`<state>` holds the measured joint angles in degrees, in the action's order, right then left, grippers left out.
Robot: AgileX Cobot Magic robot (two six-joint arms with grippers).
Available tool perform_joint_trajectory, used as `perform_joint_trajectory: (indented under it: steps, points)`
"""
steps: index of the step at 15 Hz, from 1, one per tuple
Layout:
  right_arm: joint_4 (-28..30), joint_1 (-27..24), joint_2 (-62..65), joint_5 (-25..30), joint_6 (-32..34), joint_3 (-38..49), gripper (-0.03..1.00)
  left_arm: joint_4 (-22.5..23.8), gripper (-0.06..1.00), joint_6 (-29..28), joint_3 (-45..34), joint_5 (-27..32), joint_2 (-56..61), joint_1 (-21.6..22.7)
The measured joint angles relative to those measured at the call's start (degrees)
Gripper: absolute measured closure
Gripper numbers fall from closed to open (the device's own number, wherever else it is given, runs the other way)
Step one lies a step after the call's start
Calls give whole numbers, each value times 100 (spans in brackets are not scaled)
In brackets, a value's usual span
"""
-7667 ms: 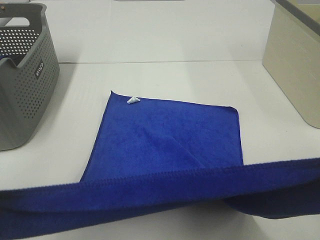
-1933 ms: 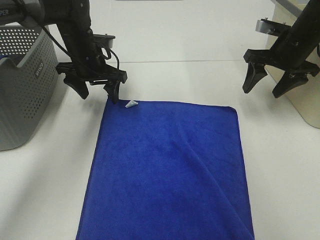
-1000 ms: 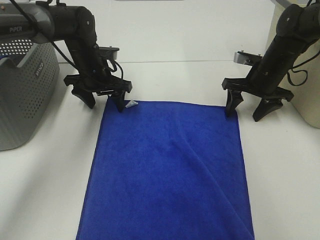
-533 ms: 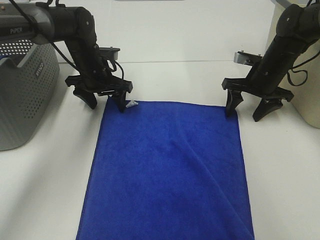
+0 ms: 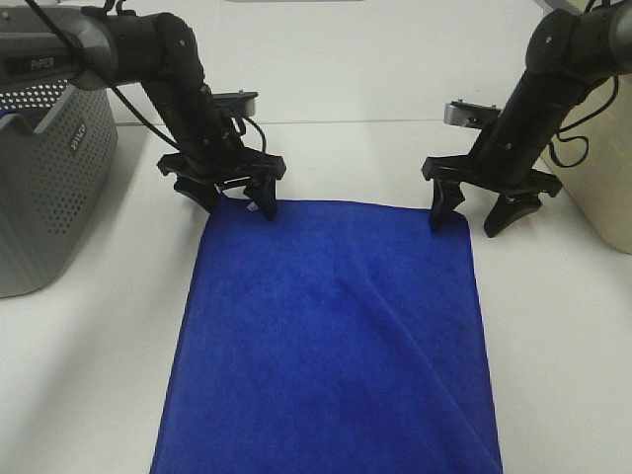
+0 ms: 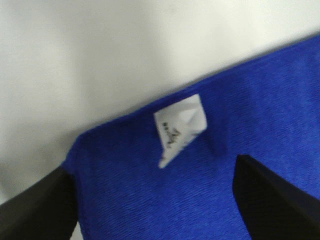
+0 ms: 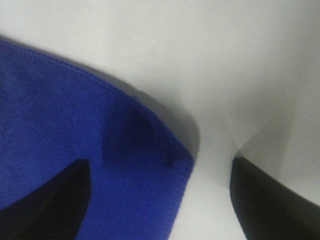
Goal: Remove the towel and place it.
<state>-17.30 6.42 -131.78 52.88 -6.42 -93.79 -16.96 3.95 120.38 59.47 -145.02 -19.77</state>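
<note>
The royal-blue towel [image 5: 336,346] lies flat on the white table, its near edge running out of the exterior view. My left gripper [image 5: 237,205] is open and straddles the towel's far left corner. In the left wrist view the white tag [image 6: 181,127] lies on the towel [image 6: 165,200] between the two fingers [image 6: 40,210]. My right gripper [image 5: 464,225] is open and straddles the far right corner. The right wrist view shows that corner [image 7: 75,150] with one finger over the cloth and one finger [image 7: 270,200] over bare table. Neither gripper holds anything.
The grey perforated basket [image 5: 49,178] stands at the left edge, just behind the left arm. A beige container [image 5: 592,148] stands at the right edge beside the right arm. The white table [image 5: 346,158] runs on behind the towel.
The towel, earlier held up by its near edge, now lies flat. Both open grippers came down to its far corners; in the last half second the left shifted right and the right shifted left.
</note>
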Motion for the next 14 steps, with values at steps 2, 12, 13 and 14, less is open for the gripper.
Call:
perform_joint_trajectory:
  steps: [2, 12, 13, 14]
  points:
    - [-11, 120, 0, -160, 0, 0, 21, -74, 19, 40, 0, -63, 0, -126]
    - [212, 138, -57, -441, -69, 6, 95, 201, 87, 344, 0, -69, -52, -138]
    - [206, 138, -57, -470, -120, 6, 95, 201, 93, 424, 0, -69, -52, -138]
    - [201, 143, -57, -510, -201, 6, 95, 195, 94, 493, 0, -69, -52, -138]
